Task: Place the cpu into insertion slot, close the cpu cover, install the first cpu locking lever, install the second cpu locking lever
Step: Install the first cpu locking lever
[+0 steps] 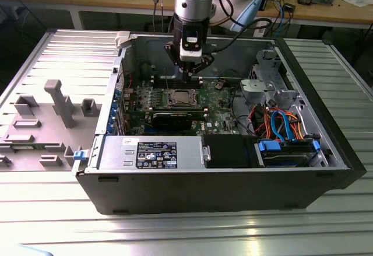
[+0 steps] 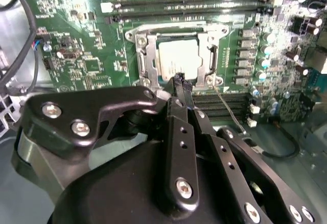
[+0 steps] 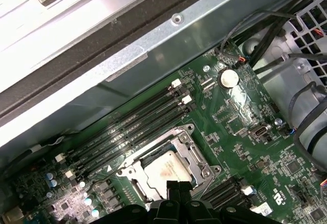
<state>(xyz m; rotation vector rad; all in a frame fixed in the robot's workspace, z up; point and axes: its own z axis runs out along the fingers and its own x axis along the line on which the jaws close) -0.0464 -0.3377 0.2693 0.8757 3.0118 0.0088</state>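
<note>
We are in a workshop. A long wooden workbench (image 1: 326,11) strewn with cables runs along the far side. Nearer to us a ribbed aluminium table (image 1: 186,232) bears an open black computer case (image 1: 233,189) lying on its side.

The small, flat, square cpu (image 2: 178,60), silvery-tan metal on top, lies in the square, silver-framed insertion slot (image 2: 134,32), about the middle of the green circuit board (image 2: 76,66) on the case floor. We judge the first step done. The thin silver hinged cpu cover (image 2: 207,55) appears to lie flat around the chip, which shows through its window. The second step looks done too, though we cannot be sure the plate is fully down.

Of the locking levers we can tell little. In the second wrist view a thin metal rod (image 2: 227,109) runs out from a corner of the socket over the board; it may be a lever not yet latched. We reckon both lever steps remain.

The black gripper (image 2: 180,81) hangs close over the socket's edge, its fingertips pressed together with nothing between them.

Further out, long black memory slots (image 3: 133,127) flank the socket. A grey power supply box (image 1: 151,154) sits against the near wall of the case, and coloured cables (image 1: 280,122) bunch at the exterior view's right. A grey tray with upright holders lies on the table at the exterior view's left.
</note>
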